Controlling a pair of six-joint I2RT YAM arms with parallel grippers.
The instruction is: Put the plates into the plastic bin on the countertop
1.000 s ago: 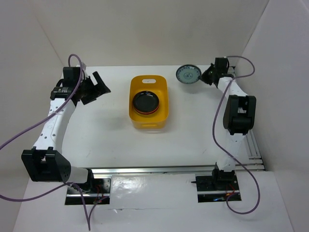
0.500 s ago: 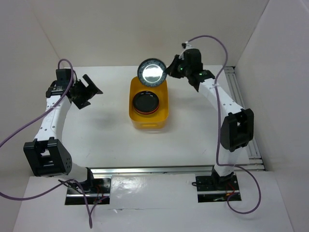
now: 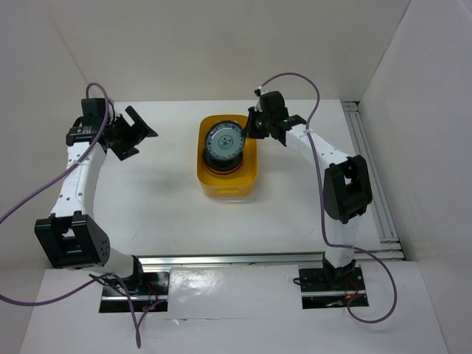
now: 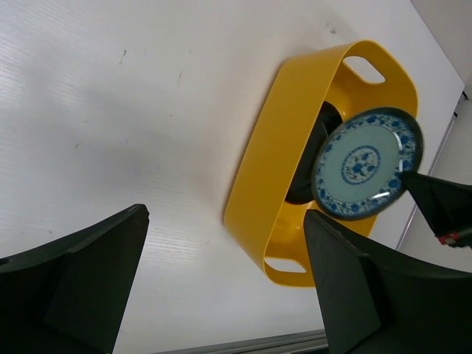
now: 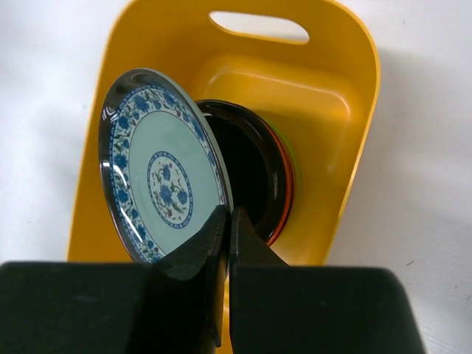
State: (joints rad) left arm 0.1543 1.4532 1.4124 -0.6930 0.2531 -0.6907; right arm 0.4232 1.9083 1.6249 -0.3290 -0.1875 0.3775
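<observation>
Blue floral plate (image 5: 166, 188), black plate (image 5: 252, 168), yellow-orange bin (image 5: 361, 81), white countertop (image 3: 147, 199)

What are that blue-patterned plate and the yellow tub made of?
The patterned plate looks like glazed ceramic or melamine: its rim carries bright glossy highlights, though the look alone cannot settle which. The tub seems moulded plastic, smooth and semi-matte: even yellow-orange colour, thin walls, rounded corners, cut-out handle slots.

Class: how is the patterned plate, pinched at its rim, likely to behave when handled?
Probably stiff: the patterned plate shows no sag held by one edge in the right pincer. Glossy, likely slippery. Tilted, could clatter onto the black plate.
</observation>
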